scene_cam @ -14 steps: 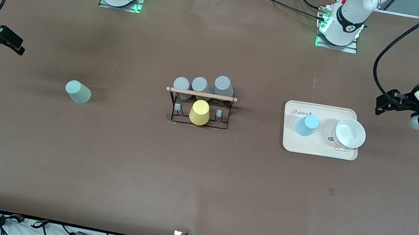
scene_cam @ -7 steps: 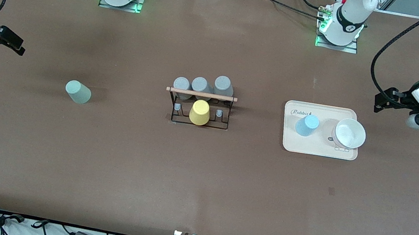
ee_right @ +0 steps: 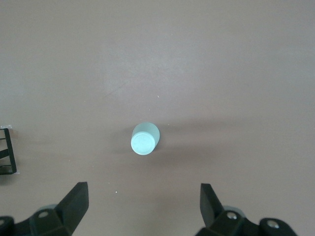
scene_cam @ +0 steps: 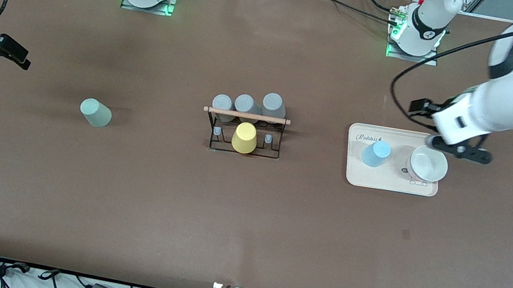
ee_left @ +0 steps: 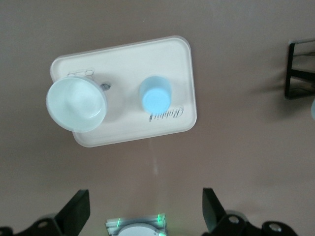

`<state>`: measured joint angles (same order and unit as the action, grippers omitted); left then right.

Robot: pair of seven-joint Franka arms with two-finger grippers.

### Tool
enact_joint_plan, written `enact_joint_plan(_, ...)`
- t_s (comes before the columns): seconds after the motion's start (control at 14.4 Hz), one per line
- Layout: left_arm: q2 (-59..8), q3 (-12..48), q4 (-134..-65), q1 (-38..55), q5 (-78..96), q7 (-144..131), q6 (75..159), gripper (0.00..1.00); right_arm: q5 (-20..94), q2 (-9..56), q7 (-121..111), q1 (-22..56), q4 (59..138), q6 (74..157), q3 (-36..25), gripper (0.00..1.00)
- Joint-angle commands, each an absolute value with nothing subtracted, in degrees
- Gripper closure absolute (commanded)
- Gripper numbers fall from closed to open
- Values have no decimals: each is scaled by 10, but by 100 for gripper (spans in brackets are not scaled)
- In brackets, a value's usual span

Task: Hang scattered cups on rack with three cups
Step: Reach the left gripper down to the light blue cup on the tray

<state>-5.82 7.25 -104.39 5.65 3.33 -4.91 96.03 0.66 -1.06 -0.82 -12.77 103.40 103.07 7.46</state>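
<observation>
The pale sage green cup [scene_cam: 95, 113] stands upside down on the bare table toward the right arm's end; it also shows in the right wrist view [ee_right: 144, 139]. The light blue cup [scene_cam: 376, 153] stands upside down on a cream tray [scene_cam: 386, 183]; it also shows in the left wrist view [ee_left: 155, 93]. The black wire rack [scene_cam: 242, 151] with a wooden dowel is at the table's middle. My left gripper [scene_cam: 419, 108] is open and empty over the table beside the tray [ee_left: 145, 209]. My right gripper [scene_cam: 13, 53] [ee_right: 142, 204] is open and empty, apart from the green cup.
The rack holds a yellow cup [scene_cam: 244, 138] and three grey cups [scene_cam: 244, 104]. A white bowl [scene_cam: 427, 164] sits on the tray beside the blue cup. The rack's edge shows in both the left wrist view [ee_left: 300, 69] and the right wrist view [ee_right: 6, 150].
My left arm has swung in from the table's end toward the tray, and its gripper now hangs beside the tray's rim. The right gripper and the cups have hardly moved.
</observation>
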Motion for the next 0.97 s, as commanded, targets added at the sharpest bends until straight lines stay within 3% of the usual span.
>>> enact_joint_plan(0.0, -32, 86, -1177, 53, -6, -73, 1125, 0, 2, -6, -17, -129, 1020, 1020, 77, 0)
enact_joint_plan(0.35, -83, 87, -1310, 48, -33, -107, 1380, 0, 2, -6, -17, -128, 1020, 1020, 77, 0)
enact_joint_plan(0.9, -137, 88, -1322, 56, -36, -112, 1454, 0, 2, -7, -17, -124, 1017, 1020, 77, 0)
